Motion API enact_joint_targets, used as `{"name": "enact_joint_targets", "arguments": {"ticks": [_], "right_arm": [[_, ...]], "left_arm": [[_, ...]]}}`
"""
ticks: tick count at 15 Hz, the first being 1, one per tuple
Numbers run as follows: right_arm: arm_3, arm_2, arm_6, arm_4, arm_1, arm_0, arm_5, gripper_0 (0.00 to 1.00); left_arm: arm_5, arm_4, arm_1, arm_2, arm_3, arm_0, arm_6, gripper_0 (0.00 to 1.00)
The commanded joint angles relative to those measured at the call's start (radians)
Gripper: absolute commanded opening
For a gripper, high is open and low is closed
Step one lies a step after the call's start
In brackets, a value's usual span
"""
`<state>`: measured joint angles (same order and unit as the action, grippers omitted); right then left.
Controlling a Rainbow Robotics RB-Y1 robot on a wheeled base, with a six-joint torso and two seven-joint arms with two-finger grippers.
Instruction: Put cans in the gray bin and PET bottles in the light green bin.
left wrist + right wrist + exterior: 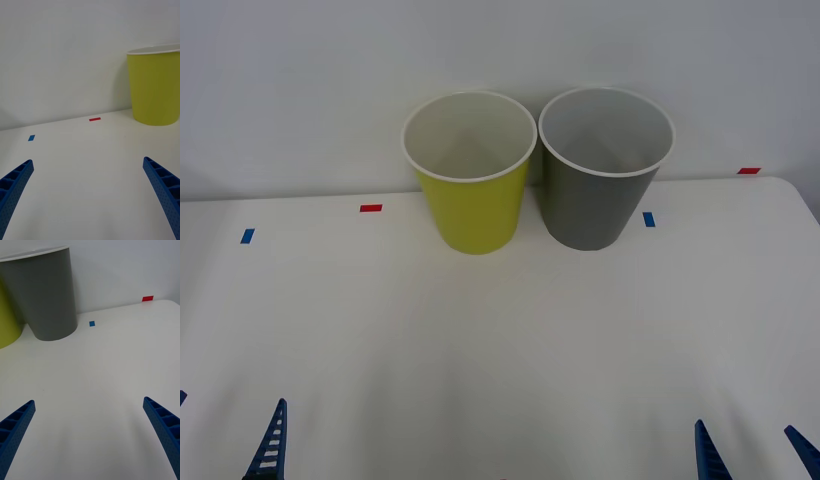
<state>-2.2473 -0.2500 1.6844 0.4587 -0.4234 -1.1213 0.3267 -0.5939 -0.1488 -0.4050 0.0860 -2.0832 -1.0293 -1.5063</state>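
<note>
Light green bin: the light green bin [473,205] is stood upright on the white table [500,340], close to the back wall, its white rim up and its whitish inside seen from above.
Gray bin: the gray bin [595,195] is set just beside the light green bin, on the robot's right of it — whether the two walls touch cannot be told. It is upright too, with a pale gray inside.
Left gripper: the left gripper [88,198] is held low over the table, well short of the light green bin and to the robot's left of it; its blue ribbed fingers [15,187] are spread wide, with nothing between them.
Right gripper: the right gripper [88,438] is held low over the table, well short of the gray bin — its fingers [163,427] are likewise spread apart and nothing is gripped.
Tape marks: small red and blue marks are stuck to the table on either side of the light green bin and the gray bin.
</note>
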Motion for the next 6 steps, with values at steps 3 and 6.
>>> {"name": "enact_joint_targets", "arguments": {"ticks": [3,6], "right_arm": [[0.0,0.0,0.0,0.0,0.0,0.0,0.0,1.0],[0.0,0.0,0.0,0.0,0.0,0.0,0.0,1.0]], "left_arm": [[0.0,0.0,0.0,0.0,0.0,0.0,0.0,1.0],[0.0,0.0,0.0,0.0,0.0,0.0,0.0,1.0]]}}
